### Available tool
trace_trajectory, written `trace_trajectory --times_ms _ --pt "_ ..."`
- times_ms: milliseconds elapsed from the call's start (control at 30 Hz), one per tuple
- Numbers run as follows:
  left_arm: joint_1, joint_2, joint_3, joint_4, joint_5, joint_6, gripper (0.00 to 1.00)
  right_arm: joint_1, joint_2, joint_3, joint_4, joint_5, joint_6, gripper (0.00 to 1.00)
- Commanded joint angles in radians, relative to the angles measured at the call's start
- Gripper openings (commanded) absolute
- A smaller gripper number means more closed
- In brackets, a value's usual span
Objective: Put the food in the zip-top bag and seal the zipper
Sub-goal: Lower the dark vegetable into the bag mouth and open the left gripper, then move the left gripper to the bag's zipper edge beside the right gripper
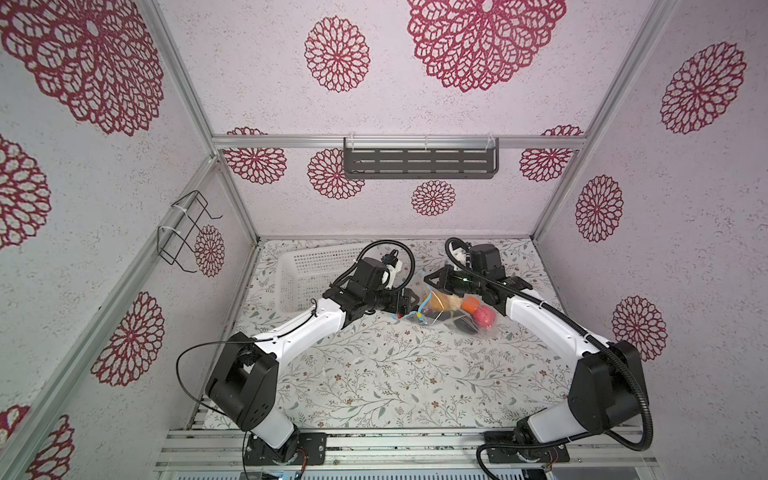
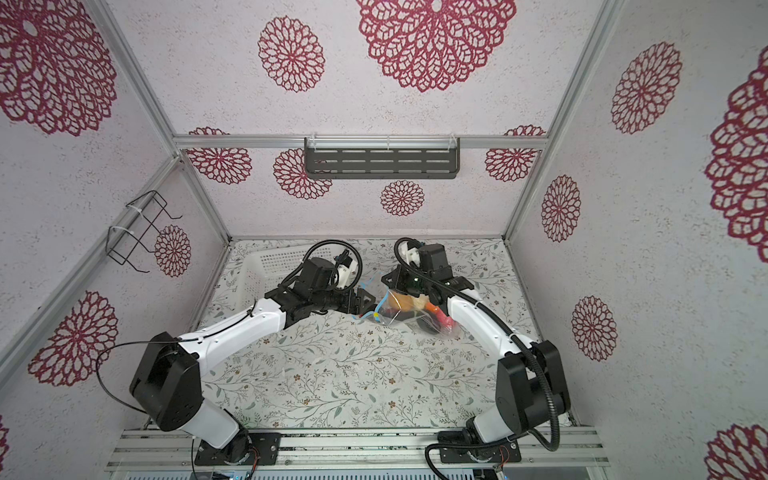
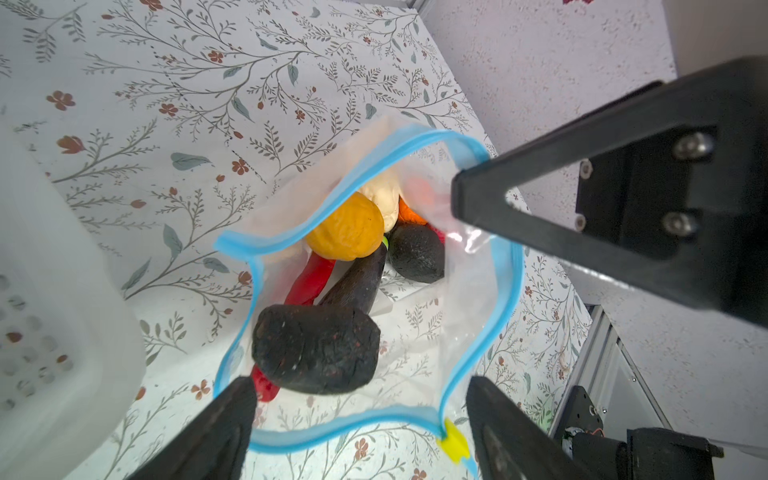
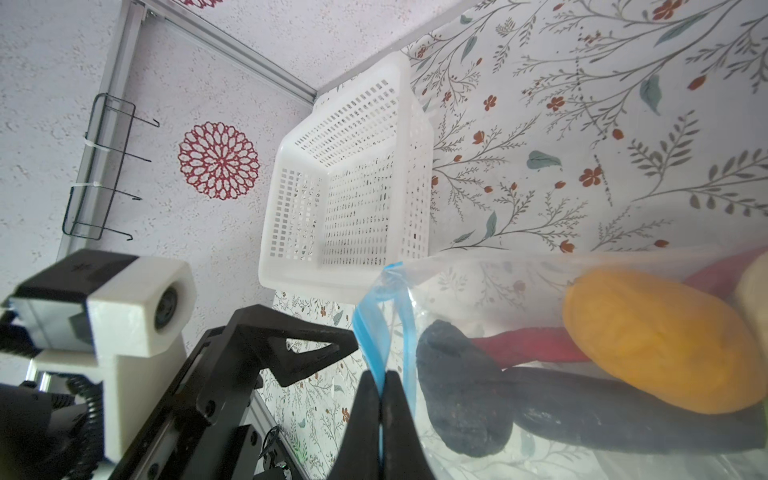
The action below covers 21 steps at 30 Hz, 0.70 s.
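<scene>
Zip-top bag [image 1: 440, 322], its zipper [image 4: 370, 332] pinched in the right gripper [image 4: 380, 386], lies three o'clock from the wide-open left gripper [image 1: 411, 304] in a top view.

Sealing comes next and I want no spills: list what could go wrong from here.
The black lump lies right in the open mouth of the bag; it could roll out or block the zipper. The right fingers pinch only that thin blue strip, so the loaded bag might slip free.
</scene>
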<state>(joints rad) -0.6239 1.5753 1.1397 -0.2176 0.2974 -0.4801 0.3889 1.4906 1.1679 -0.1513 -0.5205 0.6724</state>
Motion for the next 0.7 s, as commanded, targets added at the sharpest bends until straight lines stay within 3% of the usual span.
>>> trace_trajectory --times_ms 0,167,567,667 --pt "0.022 -0.047 -0.09 0.075 -0.008 -0.043 0.79 -0.025 -0.068 0.047 -0.002 -0.009 -0.016 0.0" --pt "0.06 -0.053 -0.177 0.15 0.027 -0.11 0.68 -0.045 -0.075 0.047 -0.004 -0.019 -0.018 0.0" --pt "0.085 0.075 -0.154 0.268 0.124 -0.202 0.44 -0.049 -0.081 0.038 -0.001 -0.019 -0.014 0.0" --pt "0.091 0.102 -0.148 0.279 0.122 -0.207 0.42 -0.049 -0.081 0.035 0.002 -0.021 -0.013 0.0"
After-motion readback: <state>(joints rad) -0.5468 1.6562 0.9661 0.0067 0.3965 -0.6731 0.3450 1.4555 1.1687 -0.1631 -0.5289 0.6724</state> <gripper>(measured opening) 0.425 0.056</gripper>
